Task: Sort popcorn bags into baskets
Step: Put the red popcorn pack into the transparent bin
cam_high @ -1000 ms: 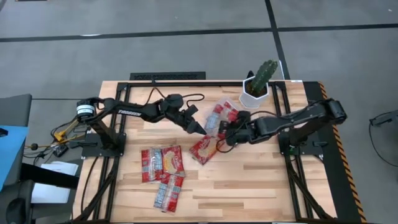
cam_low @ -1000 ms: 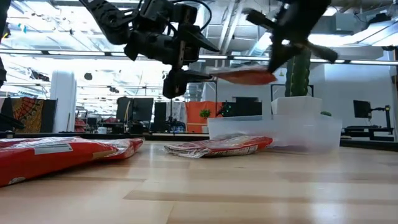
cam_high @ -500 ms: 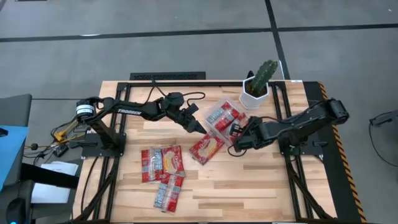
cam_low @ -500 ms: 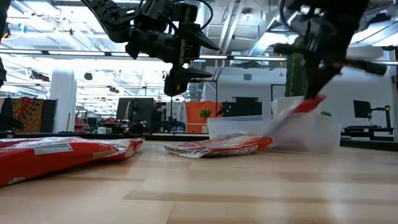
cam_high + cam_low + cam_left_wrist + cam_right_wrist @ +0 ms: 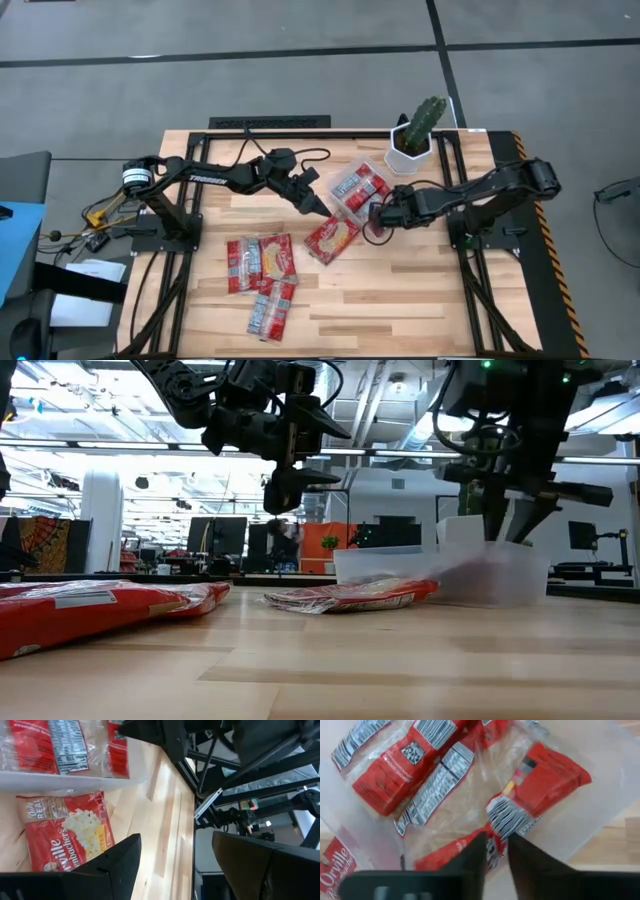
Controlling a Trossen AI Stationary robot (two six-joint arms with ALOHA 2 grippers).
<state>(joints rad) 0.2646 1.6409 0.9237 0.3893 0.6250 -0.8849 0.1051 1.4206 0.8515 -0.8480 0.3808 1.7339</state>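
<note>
The clear basket (image 5: 352, 172) (image 5: 520, 572) holds several red-and-white popcorn bags (image 5: 420, 765). My right gripper (image 5: 377, 213) (image 5: 510, 528) (image 5: 495, 851) hangs fingers-down over the basket's near rim, open by a narrow gap. It stands just above the barcode end of one bag (image 5: 540, 780) that lies flat in the basket. My left gripper (image 5: 322, 208) (image 5: 292, 482) (image 5: 175, 855) hovers partly open above a bag (image 5: 332, 238) (image 5: 65, 840) that lies flat on the table beside the basket. More bags (image 5: 260, 262) lie flat toward the near edge.
A white pot with a green cactus (image 5: 412, 140) stands just beyond the basket's far right corner. A single bag lies close to the near edge. Bare wood (image 5: 420, 290) shows on the near right part of the table.
My right gripper carried a bag level above the basket, tipped it down over the near rim and let it go. The bag now lies inside the basket. The gripper shifted slightly toward the table's right and dropped lower. My left gripper kept still.
</note>
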